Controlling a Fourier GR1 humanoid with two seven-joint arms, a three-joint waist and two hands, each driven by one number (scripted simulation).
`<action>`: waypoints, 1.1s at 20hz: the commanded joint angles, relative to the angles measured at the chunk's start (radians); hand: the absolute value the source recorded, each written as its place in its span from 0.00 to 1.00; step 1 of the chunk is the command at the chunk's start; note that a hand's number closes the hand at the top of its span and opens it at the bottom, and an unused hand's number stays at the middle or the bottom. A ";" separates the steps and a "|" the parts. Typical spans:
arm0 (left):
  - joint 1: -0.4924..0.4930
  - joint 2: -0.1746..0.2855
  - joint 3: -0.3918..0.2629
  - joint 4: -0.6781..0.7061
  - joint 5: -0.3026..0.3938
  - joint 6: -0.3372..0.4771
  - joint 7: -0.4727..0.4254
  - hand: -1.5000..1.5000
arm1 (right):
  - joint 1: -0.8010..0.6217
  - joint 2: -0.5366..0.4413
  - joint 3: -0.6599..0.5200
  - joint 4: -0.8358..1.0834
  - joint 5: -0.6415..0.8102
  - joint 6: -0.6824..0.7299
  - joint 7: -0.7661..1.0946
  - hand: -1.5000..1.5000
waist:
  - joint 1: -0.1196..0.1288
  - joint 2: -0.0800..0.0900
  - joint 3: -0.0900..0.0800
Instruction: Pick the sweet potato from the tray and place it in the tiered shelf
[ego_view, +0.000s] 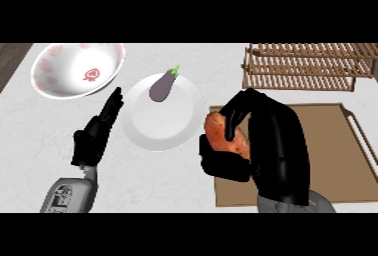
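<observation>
Nearest the lens we found the right hand (269, 145), raised in the lower right-centre of the frame, with fingers and thumb curled round the sweet potato (225, 134). The potato lay in that grasp, its orange skin showing at the hand's left side, over the left edge of the tray (332, 165). In our judgement it was lifted clear of the tray.

Working from the left:

- The left hand (96, 135) rested at the lower left, fingers straight and pointing up the frame, holding nothing.
- A white bowl (66, 60) with pink markings stood at the upper left.
- A white plate (159, 127) lay at centre, just beside the left hand, with an eggplant (164, 86) on its upper part.
- The brown tray occupied the right of the frame, partly hidden under the right hand and forearm.
- The tiered shelf (306, 65), of wooden slats, stood at the upper right, beyond the tray's far edge and well apart from the potato.

We judged the pick complete and the carry to be the step in hand. The next move calls for taking the potato up and to the right, past the tray's far edge, and setting it down on a tier before the fingers open. We could not assess the clearance between tiers from this steep view.
</observation>
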 joint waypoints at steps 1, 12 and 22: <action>0.054 -0.027 -0.041 -0.045 -0.030 0.022 -0.007 0.50 | -0.137 0.010 -0.009 -0.077 0.101 0.116 0.220 1.00 | 0.005 -0.003 0.000; -0.042 -0.010 0.004 0.032 -0.012 0.006 -0.001 0.50 | -0.403 -0.086 -0.318 0.023 0.168 0.259 0.120 1.00 | -0.001 0.003 -0.001; 0.016 -0.005 -0.014 -0.012 -0.018 -0.016 -0.003 0.50 | -0.509 -0.169 -0.472 0.167 0.183 0.212 0.011 1.00 | 0.008 0.004 0.000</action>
